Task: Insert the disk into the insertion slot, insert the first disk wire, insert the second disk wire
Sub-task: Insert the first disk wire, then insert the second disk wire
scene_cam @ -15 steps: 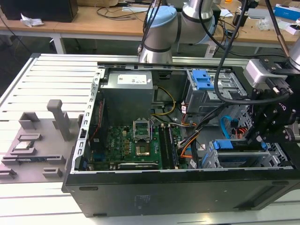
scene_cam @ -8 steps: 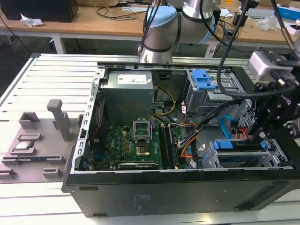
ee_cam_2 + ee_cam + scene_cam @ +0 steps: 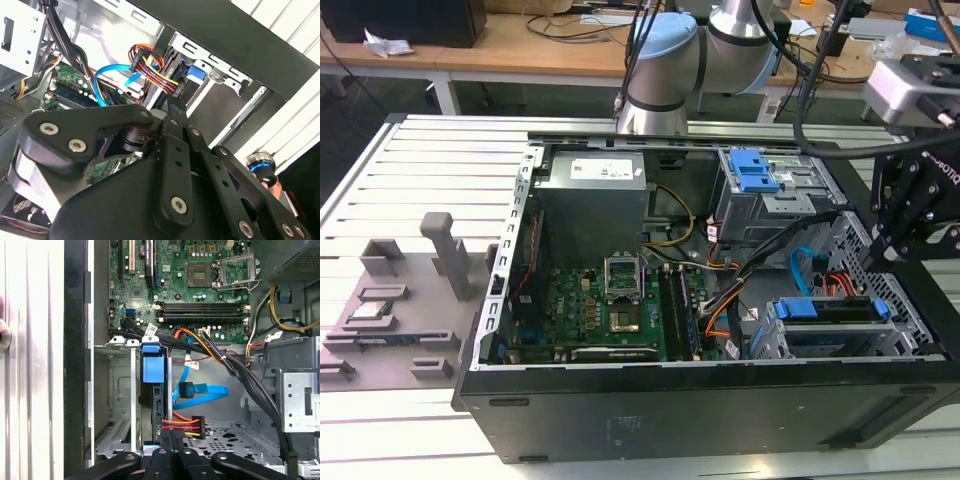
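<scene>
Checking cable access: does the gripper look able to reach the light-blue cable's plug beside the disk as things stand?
Probably yes. The light-blue cable's plug lies uncovered beside the disk, close to the gripper; only the red-and-black wire bundle crosses near the gripper and might snag.

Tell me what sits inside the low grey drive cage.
The disk fills the insertion slot, with its blue frame end showing. Its label face is hidden by the slot's walls.
</scene>
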